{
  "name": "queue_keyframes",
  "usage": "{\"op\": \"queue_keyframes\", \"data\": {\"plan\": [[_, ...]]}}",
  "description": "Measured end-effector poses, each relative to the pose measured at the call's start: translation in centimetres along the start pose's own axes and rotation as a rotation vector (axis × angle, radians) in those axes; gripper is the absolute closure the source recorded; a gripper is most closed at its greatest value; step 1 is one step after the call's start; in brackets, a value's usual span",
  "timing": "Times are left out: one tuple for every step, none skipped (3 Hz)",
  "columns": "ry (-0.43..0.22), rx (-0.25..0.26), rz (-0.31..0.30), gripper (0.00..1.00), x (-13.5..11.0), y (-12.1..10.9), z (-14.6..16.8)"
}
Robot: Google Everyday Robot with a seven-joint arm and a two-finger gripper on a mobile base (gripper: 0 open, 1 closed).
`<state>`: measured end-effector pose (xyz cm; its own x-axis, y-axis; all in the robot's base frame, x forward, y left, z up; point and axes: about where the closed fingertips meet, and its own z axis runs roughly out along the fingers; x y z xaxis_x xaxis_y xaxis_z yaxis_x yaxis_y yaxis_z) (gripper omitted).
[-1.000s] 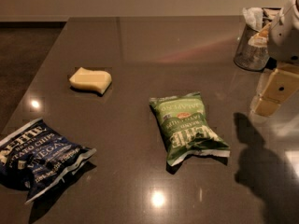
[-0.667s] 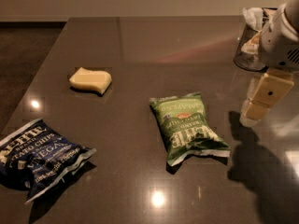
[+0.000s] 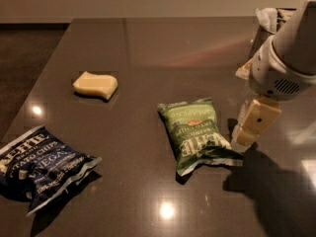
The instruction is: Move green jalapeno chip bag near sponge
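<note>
The green jalapeno chip bag (image 3: 196,133) lies flat near the middle of the dark table, its white lettering facing up. The pale yellow sponge (image 3: 96,85) lies to its upper left, well apart from it. My gripper (image 3: 253,123) hangs from the white arm at the right, just right of the bag's right edge and above the table. It holds nothing that I can see.
A dark blue chip bag (image 3: 40,166) lies at the front left near the table's edge. A container with crumpled white paper (image 3: 266,26) stands at the back right behind the arm. The table's left edge (image 3: 44,78) runs diagonally past the sponge.
My gripper has moved left and down, from the right edge of the view to right beside the green bag. The bags and sponge have not moved.
</note>
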<state>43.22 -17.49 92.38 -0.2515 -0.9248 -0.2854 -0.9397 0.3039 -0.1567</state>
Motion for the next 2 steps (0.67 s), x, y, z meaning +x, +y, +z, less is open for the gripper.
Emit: {"op": "queue_keyframes", "data": {"plan": [[0.019, -0.008, -0.051, 0.0, -1.1, 1.4, 2.9], [0.04, -0.023, -0.075, 0.0, -1.6, 1.9, 5.3]]}}
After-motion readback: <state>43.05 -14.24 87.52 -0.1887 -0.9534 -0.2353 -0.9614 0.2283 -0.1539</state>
